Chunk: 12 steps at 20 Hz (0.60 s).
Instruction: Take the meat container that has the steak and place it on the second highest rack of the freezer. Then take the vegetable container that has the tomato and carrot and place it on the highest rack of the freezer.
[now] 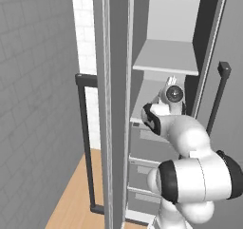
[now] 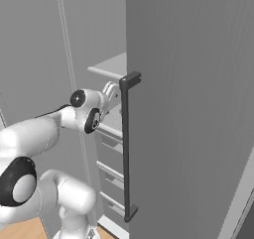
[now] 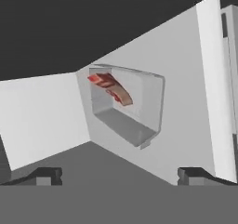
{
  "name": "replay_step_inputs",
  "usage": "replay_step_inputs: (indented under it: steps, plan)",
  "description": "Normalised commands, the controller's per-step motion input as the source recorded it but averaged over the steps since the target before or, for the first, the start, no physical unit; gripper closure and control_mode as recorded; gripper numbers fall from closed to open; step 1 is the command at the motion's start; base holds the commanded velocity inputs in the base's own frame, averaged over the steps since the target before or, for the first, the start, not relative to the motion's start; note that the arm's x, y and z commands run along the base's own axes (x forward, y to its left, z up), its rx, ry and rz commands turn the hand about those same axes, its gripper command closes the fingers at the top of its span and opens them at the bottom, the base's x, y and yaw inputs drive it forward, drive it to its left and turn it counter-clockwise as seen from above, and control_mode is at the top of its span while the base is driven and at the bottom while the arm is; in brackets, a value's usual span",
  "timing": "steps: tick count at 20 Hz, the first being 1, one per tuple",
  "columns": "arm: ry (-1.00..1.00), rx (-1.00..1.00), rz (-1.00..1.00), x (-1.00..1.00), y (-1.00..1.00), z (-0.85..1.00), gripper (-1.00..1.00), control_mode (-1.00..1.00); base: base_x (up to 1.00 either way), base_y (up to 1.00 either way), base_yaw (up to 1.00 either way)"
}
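Meat container (image 3: 124, 106) with steak (image 3: 111, 86) sits on the freezer's (image 1: 163, 128) second rack, fingers (image 3: 44, 175) apart; judged next: fetch the vegetable container.

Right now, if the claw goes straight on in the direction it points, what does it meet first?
Most likely the grey meat container holding the steak, which sits on the shelf straight ahead of the open claw. Nothing shows in the gap before it, though the depth is hard to judge.
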Motion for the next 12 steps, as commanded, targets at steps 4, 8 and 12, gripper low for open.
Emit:
replay_step_inputs:
  steps: [4,8,12]
  plan:
    - [0.06,0.04,0.03,-0.43,0.00,0.78,-1.00,-1.00,0.00,0.00,0.00]
    - [0.08,0.01,0.01,-0.97,0.19,0.03,-1.00,-1.00,0.00,0.00,0.00]
    - [0.06,0.04,0.00,-0.99,0.29,0.05,-1.00,-1.00,0.00,0.00,0.00]
